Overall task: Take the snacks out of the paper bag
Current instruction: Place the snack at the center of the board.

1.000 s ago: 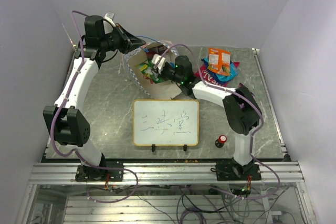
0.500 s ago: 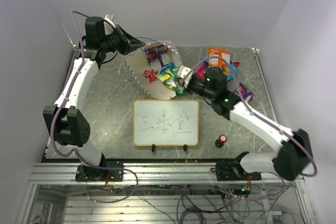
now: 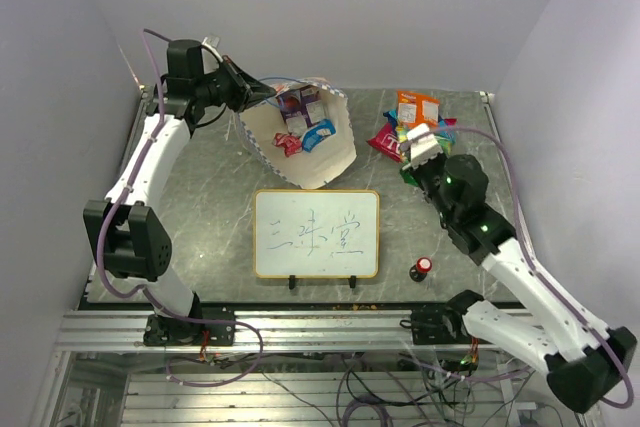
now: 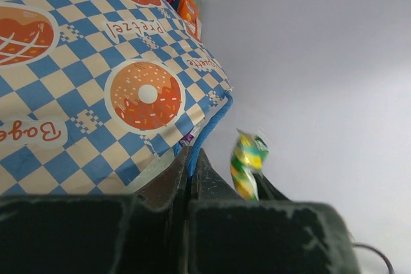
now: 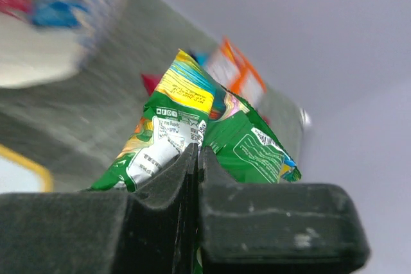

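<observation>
Snacks (image 3: pixel 300 129) remain in the paper bag (image 3: pixel 328 162), which sits tilted at the back of the table (image 3: pixel 200 197), its mouth gaping toward the overhead camera. More packets lie in a heap (image 3: pixel 417 109) on the stone well to the right of it. From above, the left gripper (image 3: pixel 255 95) is at the bag's far-left rim, and the right gripper (image 3: pixel 413 150) hangs over the near edge of the heap with a green packet (image 3: pixel 407 175) under it. A whiteboard (image 3: pixel 316 233) stands in front of the bag. In the left wrist view the fingers (image 4: pixel 183 174) are clenched on the blue cord handle (image 4: pixel 207 129), just below the bag's checkered, doughnut-printed side. The right wrist view shows that gripper (image 5: pixel 196 153) pinched tight on the lower part of the green packet (image 5: pixel 192 126), with an orange packet (image 5: pixel 239 72) blurred behind. The step in hand looks like setting this packet down. It would go best lowered close to the table beside the heap before the jaws part, so it neither bounces nor knocks the others about. Meanwhile the left arm should hold the handle steady so the mouth stays wide for the next reach.
</observation>
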`<state>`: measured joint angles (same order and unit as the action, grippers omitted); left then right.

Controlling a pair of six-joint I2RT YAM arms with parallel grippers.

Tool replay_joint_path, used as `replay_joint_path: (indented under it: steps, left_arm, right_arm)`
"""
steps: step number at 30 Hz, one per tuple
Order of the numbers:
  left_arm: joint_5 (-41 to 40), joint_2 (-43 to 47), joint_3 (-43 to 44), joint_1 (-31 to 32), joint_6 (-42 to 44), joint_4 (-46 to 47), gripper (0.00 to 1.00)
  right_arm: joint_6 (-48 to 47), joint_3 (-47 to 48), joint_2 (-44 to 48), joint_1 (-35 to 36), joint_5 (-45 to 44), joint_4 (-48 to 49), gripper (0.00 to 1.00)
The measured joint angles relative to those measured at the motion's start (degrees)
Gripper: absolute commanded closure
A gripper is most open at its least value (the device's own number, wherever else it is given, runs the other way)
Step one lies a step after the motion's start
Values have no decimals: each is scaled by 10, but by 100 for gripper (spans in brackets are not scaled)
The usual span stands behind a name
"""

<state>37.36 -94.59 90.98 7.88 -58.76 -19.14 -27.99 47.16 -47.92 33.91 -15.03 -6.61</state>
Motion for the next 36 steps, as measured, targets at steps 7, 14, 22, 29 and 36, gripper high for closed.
replay_joint_path:
  steps: [7, 14, 22, 29, 36]
  left_arm:
    - [-1, 31, -22, 10, 0, -4, 93]
    - [0, 44, -27, 33, 2, -8, 93]
    - [2, 41, -17, 39, 9, -26, 93]
    - [4, 32, -6, 41, 11, -26, 93]
    - [4, 30, -6, 42, 11, -25, 93]
  right_arm:
    - [60, -83, -92, -236, -66, 24, 100]
    - [76, -123, -199, -313, -50, 117, 100]
    - [43, -170, -268, -330, -26, 270, 100]
    - [29, -184, -325, -344, -13, 371, 100]
    - [56, -185, -352, -346, 0, 383, 100]
